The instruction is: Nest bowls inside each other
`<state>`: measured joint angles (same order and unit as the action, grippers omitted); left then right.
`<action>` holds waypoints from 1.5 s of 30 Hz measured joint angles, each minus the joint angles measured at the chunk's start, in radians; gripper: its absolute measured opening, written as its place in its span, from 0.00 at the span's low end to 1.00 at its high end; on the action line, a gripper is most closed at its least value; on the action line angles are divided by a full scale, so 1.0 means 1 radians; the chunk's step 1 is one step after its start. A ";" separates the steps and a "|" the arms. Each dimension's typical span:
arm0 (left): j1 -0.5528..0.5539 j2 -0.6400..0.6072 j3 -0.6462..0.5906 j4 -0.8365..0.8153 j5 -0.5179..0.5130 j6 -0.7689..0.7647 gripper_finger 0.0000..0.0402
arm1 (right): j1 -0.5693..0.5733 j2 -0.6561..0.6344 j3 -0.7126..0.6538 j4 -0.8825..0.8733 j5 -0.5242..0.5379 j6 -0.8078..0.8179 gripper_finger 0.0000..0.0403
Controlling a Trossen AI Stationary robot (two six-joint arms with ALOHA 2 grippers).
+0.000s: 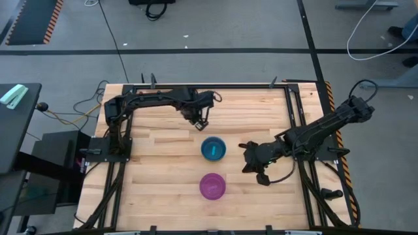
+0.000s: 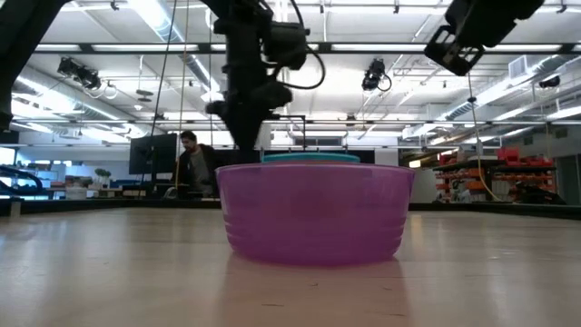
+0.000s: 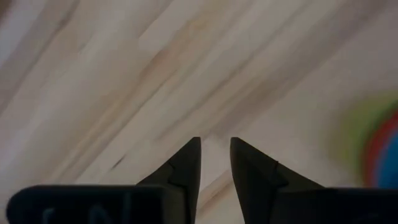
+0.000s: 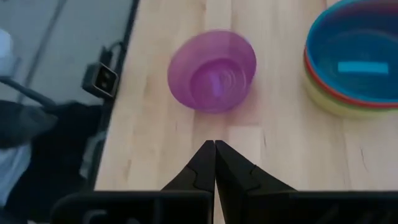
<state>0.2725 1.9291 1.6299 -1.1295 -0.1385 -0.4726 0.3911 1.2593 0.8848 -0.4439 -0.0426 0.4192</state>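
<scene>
Beside the stacked bowls (image 1: 213, 149) on the tabletop (image 1: 163, 176), the purple bowl (image 1: 212, 186) sat alone. The right gripper (image 1: 251, 158), shut and empty, hovered near both; reaching closed, it might shove that bowl away. The left gripper (image 1: 199, 122), slightly parted, held nothing.

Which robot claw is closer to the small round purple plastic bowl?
The right one. The right gripper hangs just beside the small round purple plastic bowl, off toward the right arm's side of the table. The left gripper is farther off, beyond the stack of nested bowls.
</scene>
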 joint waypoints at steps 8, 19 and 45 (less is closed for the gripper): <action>-0.102 0.001 0.000 -0.150 -0.053 -0.039 0.20 | -0.033 0.262 0.230 -0.236 -0.032 -0.031 0.04; -0.307 0.001 -0.001 -0.415 -0.125 -0.226 0.15 | -0.062 0.397 0.348 -0.258 -0.101 -0.019 0.04; -0.716 -0.093 -0.003 -0.442 -0.131 -0.749 0.08 | -0.146 0.443 0.349 -0.131 -0.088 -0.060 0.04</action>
<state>-0.4437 1.8366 1.6272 -1.5719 -0.2694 -1.2220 0.2454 1.7022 1.2335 -0.5746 -0.1307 0.3588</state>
